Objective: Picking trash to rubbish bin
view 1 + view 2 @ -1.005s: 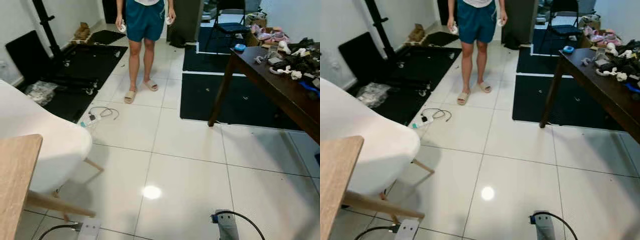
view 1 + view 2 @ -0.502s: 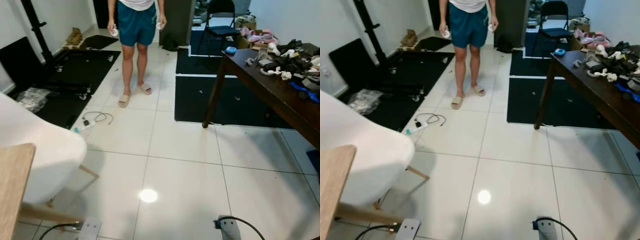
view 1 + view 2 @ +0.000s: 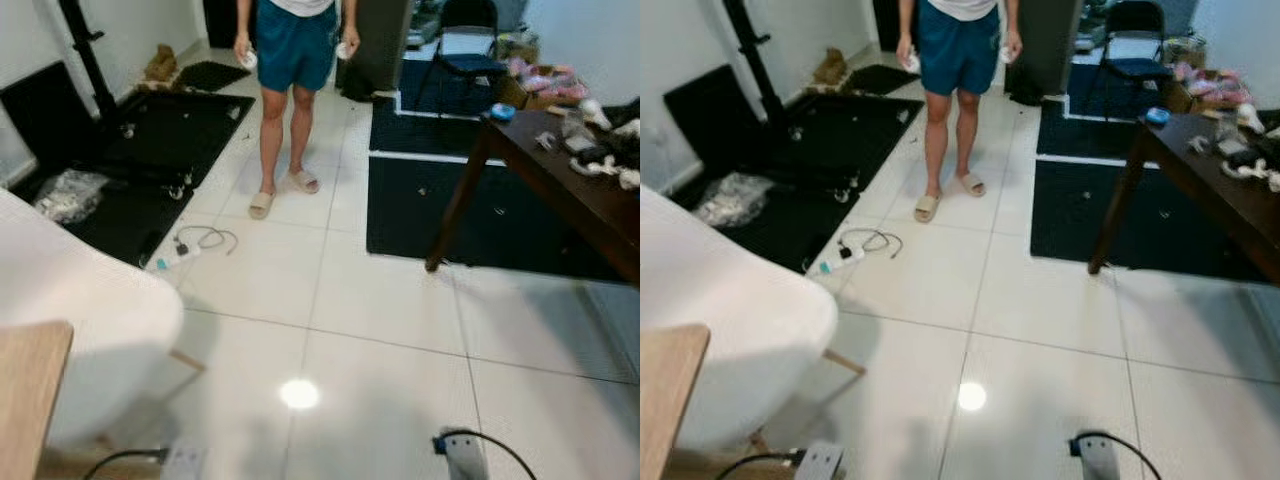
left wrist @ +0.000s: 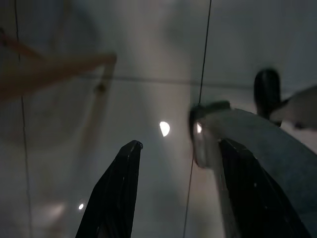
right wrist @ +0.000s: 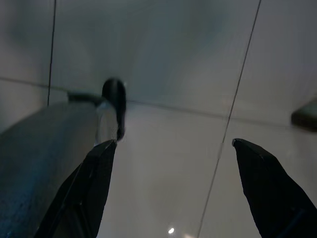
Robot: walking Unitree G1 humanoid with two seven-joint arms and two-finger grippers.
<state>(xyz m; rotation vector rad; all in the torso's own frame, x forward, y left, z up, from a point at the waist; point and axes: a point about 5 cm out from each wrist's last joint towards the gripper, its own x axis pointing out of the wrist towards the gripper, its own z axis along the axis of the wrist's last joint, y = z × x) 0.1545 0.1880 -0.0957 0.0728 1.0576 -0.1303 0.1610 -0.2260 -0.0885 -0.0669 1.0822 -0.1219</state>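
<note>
both arms down low, hanging over pale floor tiles (image 3: 380,330). left gripper (image 4: 178,148) fingers spread apart, nothing between them but bare tile and a small light spot; wooden chair legs (image 4: 59,72) beyond the tips, blurred. right gripper (image 5: 173,146) fingers likewise set wide apart, gripping nothing, tile seams running under them. just ahead of the left gripper, a white chair (image 3: 70,330) and the corner of a light wood table (image 3: 25,400). further out on that side, a white power strip with coiled cable (image 3: 190,245) on the tiles, then a crumpled clear plastic bag (image 3: 65,195) on a black mat (image 3: 150,150), the only trash-like thing to be made out, well apart from both grippers. no rubbish bin to be made out. ahead of the right gripper and off to its side, a dark wooden table (image 3: 560,190) piled with clutter. farthest off, a person (image 3: 295,60) in blue shorts and sandals standing on the tiles, a small white object in each hand; black chair (image 3: 465,40) behind.
</note>
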